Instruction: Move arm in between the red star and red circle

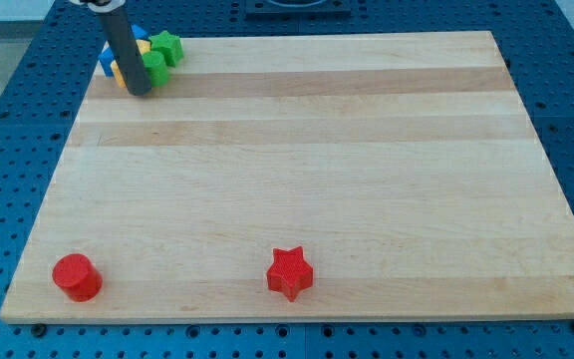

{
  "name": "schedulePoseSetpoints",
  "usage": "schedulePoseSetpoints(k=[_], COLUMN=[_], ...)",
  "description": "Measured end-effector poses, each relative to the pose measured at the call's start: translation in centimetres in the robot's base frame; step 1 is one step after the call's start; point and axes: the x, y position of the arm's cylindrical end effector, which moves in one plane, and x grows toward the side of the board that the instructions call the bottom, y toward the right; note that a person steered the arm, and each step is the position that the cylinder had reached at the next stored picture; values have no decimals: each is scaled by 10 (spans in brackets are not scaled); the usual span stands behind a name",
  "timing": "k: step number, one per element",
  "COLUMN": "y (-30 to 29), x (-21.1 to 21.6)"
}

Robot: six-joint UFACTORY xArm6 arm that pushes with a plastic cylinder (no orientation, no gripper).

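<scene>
Sitting far from my tip (139, 93): red star (290, 273); red circle (77, 277)

We can read no text, label, brand, number or sign anywhere in the camera view. The wooden board (307, 160) shows us only bare grain, and the blocks, such as the red star (290, 272) and the red circle (76, 276), carry plain colour without markings.

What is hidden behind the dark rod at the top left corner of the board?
Behind the rod, whose tip rests by the cluster, parts of a blue block, a yellow block and two green blocks show. Their covered parts, and anything else there, cannot be seen.
</scene>
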Motion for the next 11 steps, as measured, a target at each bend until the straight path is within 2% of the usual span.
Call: schedulePoseSetpoints(k=[2,3,4,6,7,8,10,11], y=[0,23,86,117,137,107,99,97], x=[3,40,60,93,96,142,263,268])
